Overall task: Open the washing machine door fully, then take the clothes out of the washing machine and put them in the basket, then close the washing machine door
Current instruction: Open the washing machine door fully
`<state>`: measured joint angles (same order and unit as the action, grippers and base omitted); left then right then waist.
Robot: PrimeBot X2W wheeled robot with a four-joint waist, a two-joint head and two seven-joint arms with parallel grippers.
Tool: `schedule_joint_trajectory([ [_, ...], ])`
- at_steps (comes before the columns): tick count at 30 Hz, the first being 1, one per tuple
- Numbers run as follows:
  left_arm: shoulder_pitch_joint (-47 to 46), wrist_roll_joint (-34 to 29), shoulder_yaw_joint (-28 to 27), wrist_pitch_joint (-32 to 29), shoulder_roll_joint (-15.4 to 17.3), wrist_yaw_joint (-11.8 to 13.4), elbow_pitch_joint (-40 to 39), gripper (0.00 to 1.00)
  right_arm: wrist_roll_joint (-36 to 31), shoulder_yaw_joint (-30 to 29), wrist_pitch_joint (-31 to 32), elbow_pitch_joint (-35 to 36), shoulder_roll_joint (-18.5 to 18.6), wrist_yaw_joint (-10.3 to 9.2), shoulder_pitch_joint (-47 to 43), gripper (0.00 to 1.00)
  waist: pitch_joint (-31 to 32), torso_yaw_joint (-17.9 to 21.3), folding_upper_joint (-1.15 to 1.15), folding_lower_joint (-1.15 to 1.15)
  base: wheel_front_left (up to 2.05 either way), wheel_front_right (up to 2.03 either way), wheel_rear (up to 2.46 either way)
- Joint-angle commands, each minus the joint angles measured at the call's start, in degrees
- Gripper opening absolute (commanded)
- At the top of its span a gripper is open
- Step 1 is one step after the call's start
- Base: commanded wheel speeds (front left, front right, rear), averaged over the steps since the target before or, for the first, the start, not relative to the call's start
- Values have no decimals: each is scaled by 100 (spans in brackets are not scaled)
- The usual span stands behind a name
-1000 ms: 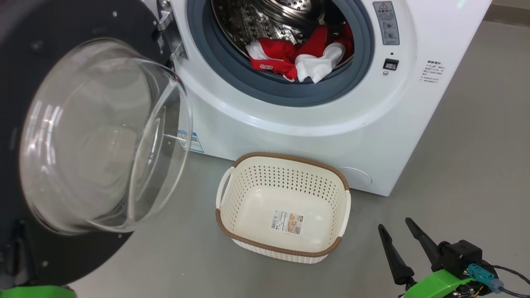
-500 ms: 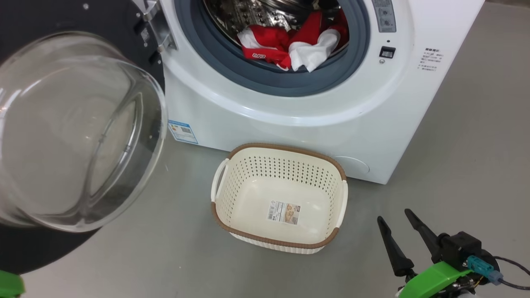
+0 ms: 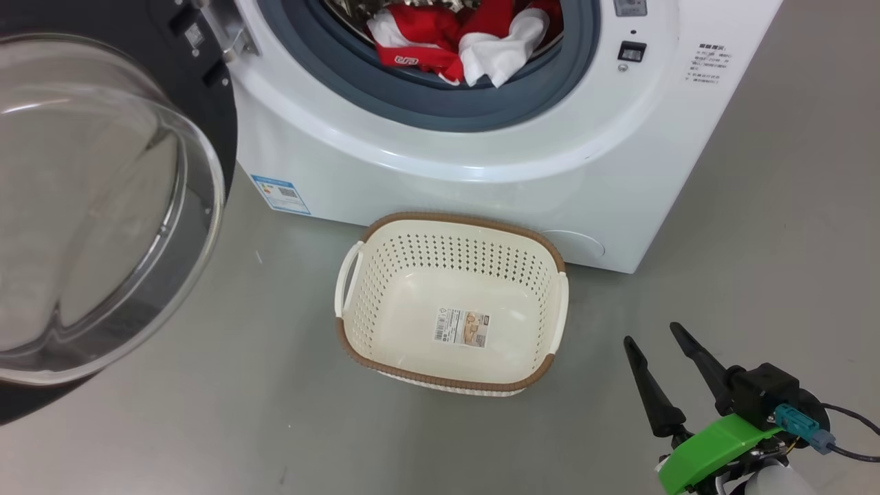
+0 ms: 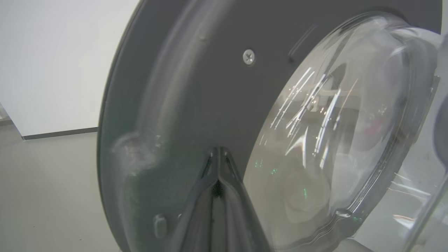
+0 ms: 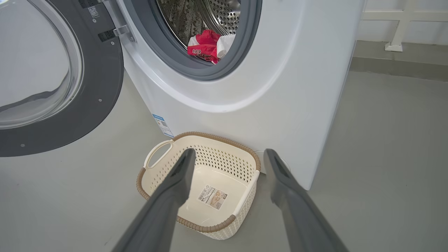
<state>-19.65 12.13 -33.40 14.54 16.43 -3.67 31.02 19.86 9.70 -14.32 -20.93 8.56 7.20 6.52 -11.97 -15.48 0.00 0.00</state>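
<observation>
1. The washing machine door [image 3: 96, 206] stands swung out on its hinge [image 3: 230, 42] at the left of the washing machine [image 3: 481, 172]. Its inner side faces the room and its clear glass bowl bulges outward.
2. The round opening is uncovered. The clothes [image 3: 454, 41], a red and white bundle, lie inside it at the front of the steel drum, with a white fold resting on the grey rubber ring [image 3: 412, 103].
3. The basket [image 3: 440, 379] sits on the grey floor [image 3: 756, 240] just in front of the machine, below the opening and a little to its right. It is upright, and the paper label [image 3: 462, 327] on its bottom is in plain sight.
4. A small blue sticker [image 3: 280, 194] is on the machine's lower front, between the door and the basket.
5. The right hand [image 3: 652, 333] hovers low to the right of the basket, well clear of it and holding nothing. Its two dark fingers are spread wide and point toward the machine.
6. The left hand [image 4: 218, 154] is right up by the door's dark inner rim, beside the glass. Its fingers are drawn together to a single tip with nothing between them. I cannot tell whether that tip touches the rim.
</observation>
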Motion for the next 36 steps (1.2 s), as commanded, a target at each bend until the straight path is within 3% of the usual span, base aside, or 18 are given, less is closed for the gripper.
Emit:
schedule_joint_trajectory([
  [1, -271, -93, -279, 46, 475, -54, -9, 0, -74, 102, -68, 144, 45, 29, 152, 100, -68, 32, 0, 0, 0, 0, 0],
  [8, -583, -238, -563, 46, 679, -212, 497, 0, -95, 126, -68, 145, 32, 29, 204, 100, -112, 75, 0, 0, 0, 0, 0],
  [16, -618, -377, -646, 46, 701, -339, 657, 0, -87, 148, -68, 119, 7, 29, 194, 100, 6, 83, 0, 0, 0, 0, 0],
  [24, -344, -291, -508, 46, 486, -377, 418, 0, -40, 183, -68, 99, -2, 29, 109, 100, 242, 79, 0, 0, 0, 0, 0],
  [36, 615, 42, 162, 46, 1, -380, -475, 0, 50, 171, -68, 96, -57, 29, -151, 100, 713, 62, 0, 0, 0, 0, 0],
])
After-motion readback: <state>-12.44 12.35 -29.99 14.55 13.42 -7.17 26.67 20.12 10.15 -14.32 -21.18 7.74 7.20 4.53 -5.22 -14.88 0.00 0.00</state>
